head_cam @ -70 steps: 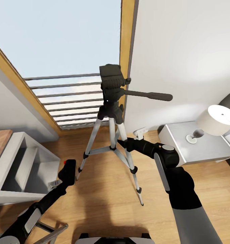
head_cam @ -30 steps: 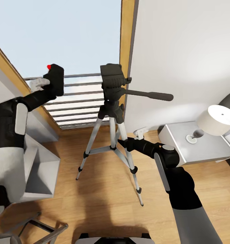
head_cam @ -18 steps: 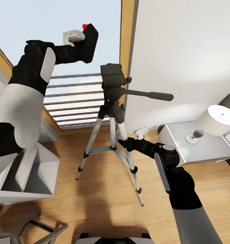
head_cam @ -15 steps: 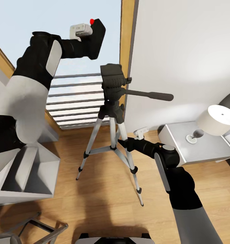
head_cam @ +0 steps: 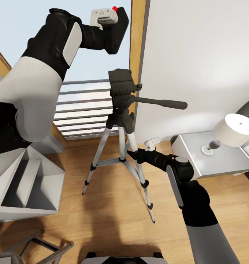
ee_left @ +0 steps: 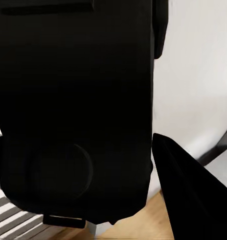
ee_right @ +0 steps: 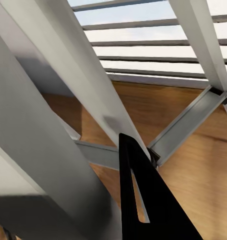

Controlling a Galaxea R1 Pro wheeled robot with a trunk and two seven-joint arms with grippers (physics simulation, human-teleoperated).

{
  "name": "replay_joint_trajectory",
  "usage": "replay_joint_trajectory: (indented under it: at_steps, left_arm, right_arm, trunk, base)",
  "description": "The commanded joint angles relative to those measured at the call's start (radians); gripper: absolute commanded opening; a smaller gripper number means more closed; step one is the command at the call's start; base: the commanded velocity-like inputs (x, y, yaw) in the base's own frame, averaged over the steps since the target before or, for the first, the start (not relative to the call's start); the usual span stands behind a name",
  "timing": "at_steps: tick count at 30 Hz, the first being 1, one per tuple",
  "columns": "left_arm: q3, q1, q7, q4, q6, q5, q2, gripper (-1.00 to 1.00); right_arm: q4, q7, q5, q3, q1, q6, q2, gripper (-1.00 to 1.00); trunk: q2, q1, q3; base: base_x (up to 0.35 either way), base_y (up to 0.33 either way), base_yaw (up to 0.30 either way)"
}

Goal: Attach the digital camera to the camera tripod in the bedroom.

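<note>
Left gripper [head_cam: 115, 24] clamped on digital camera [head_cam: 118, 27] above camera tripod [head_cam: 121, 121] head; right gripper [head_cam: 133, 154] closed around a tripod leg.

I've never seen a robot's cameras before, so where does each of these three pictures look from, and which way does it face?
Head view: looks forward and down from the head at the silver-legged tripod; both arms show, the left gripper holding up the boxy matte-black camera.
Left wrist view: looks along its gripper at that black camera, close up; one dark finger shows.
Right wrist view: looks past its finger at silver legs.
Shared: tripod and wood floor.
</note>
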Motion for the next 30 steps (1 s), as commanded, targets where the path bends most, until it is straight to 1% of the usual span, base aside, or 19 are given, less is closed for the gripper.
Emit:
replay_joint_trajectory:
  at_steps: [1,7,13,23,30]
  left_arm:
    - [-0.002,-0.001,-0.003,0.000,0.004,0.000,0.002,-1.00]
    - [-0.005,-0.001,-0.016,0.012,0.039,-0.002,0.015,-1.00]
    - [-0.006,-0.001,-0.021,0.012,0.074,-0.004,0.021,-1.00]
    - [-0.006,-0.001,-0.022,0.004,0.133,-0.005,0.024,-1.00]
    - [-0.006,-0.001,-0.023,-0.008,0.139,-0.005,0.025,-1.00]
  right_arm:
    - [0.005,0.004,0.006,-0.001,0.000,0.006,0.000,-1.00]
    - [0.004,-0.006,-0.007,0.006,0.000,0.005,-0.009,-1.00]
    - [0.004,-0.009,-0.018,0.006,0.000,0.004,-0.013,-1.00]
    - [0.004,-0.010,-0.022,0.006,0.000,0.004,-0.015,-1.00]
    - [0.004,-0.009,-0.021,0.006,0.000,0.004,-0.015,-1.00]
  trunk:
    - [-0.001,0.001,-0.001]
    - [-0.001,0.001,-0.001]
    - [-0.001,0.001,-0.001]
    - [-0.001,0.001,-0.001]
    - [-0.001,0.001,-0.001]
  base:
    - [0.000,0.000,0.000]
    - [0.000,0.000,0.000]
    - [0.000,0.000,0.000]
    - [0.000,0.000,0.000]
    - [0.000,0.000,0.000]
